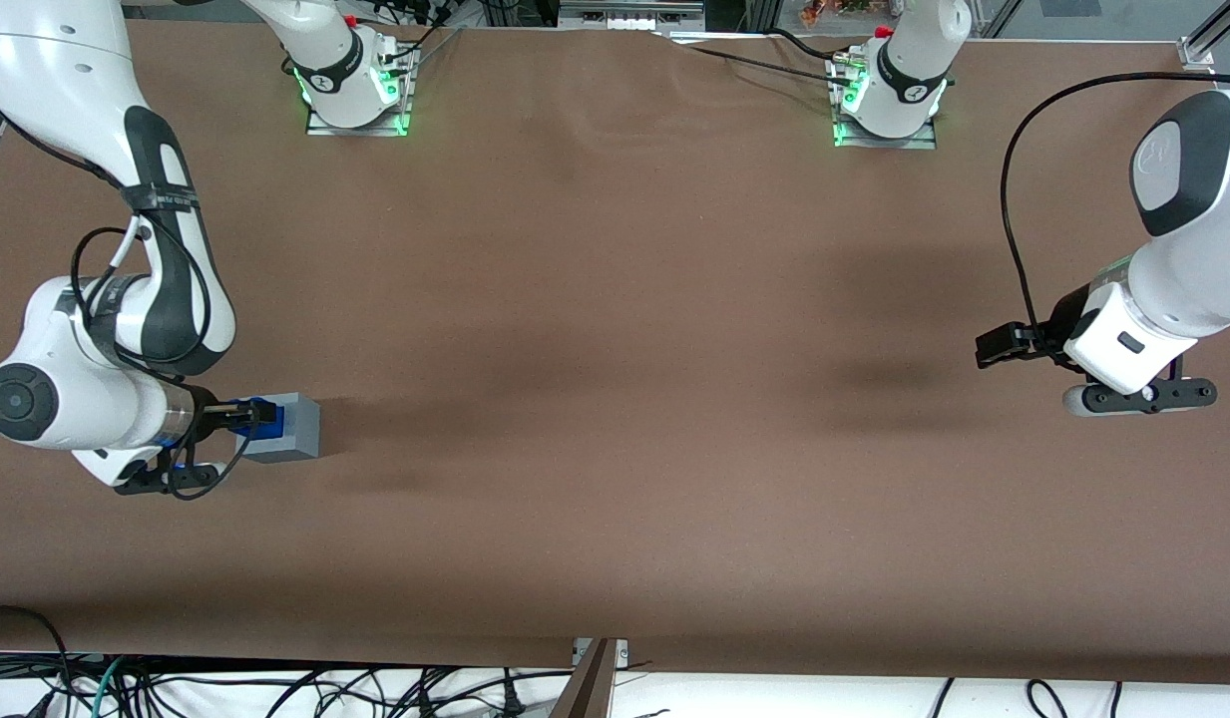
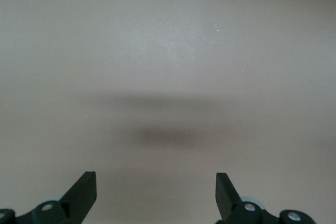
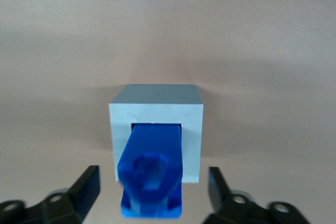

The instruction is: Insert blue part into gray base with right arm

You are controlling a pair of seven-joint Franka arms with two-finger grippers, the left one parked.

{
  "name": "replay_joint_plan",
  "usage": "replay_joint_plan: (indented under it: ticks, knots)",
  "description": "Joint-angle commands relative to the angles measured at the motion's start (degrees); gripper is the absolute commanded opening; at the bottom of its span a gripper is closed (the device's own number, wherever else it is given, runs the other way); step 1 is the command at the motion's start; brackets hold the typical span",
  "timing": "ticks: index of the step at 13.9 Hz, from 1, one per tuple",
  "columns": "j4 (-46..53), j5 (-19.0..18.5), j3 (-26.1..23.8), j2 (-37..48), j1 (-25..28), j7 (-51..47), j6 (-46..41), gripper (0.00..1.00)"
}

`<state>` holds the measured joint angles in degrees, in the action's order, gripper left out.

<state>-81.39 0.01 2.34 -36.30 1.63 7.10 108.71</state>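
The blue part (image 3: pixel 152 174) stands in the square hole of the gray base (image 3: pixel 192 129), its lower body down inside the opening while its notched, bumpy top still stands proud of the cube's top face. In the front view the gray base (image 1: pixel 287 427) sits on the brown worktop (image 1: pixel 615 399) toward the working arm's end, with the blue part (image 1: pixel 261 419) showing at the edge of the cube nearest the right arm (image 1: pixel 96 389). The pincer (image 3: pixel 153 187) hangs right over the pair, and its fingers (image 3: pixel 86 184) are spread wide, one on each side of the blue part with clear gaps between them and the plastic, so it is pinching nothing. Judged from how things lie, the main step looks done: the part has been brought to the base, lined up with the hole and let go inside it. Whether it has reached the bottom of the hole cannot be told, since the inside of the cube is hidden; the amount of blue left above the rim may simply be its normal seated height. What appears to be left is little: lifting the pincer clear of the assembly without brushing the blue top.
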Motion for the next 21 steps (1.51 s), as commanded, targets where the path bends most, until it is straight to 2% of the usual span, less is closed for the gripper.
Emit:
replay_joint_plan:
  ticks: [1, 6, 9, 10, 11, 13, 15, 21]
  knots:
    - [-0.17, -0.27, -0.67, 4.99, -0.14, 0.19, -5.33, 0.99]
    - [-0.17, -0.01, -0.94, 18.61, 0.04, -0.77, -22.02, 0.99]
    - [-2.18, 0.17, -0.94, 25.74, 0.13, -2.43, -26.35, 0.99]
    - [-3.93, 0.25, -0.85, 27.41, 0.21, -4.18, -25.75, 0.99]
    - [-9.86, 0.34, -1.02, 31.43, 0.22, -5.24, -22.17, 0.99]
    - [-22.87, 0.52, -1.11, 38.99, -0.57, -5.52, -9.89, 0.99]
    - [-22.77, -0.36, -1.20, 40.26, -2.07, -4.91, -5.28, 0.99]
    - [-18.47, -0.19, -1.20, 37.98, -1.81, -4.99, -13.51, 0.99]
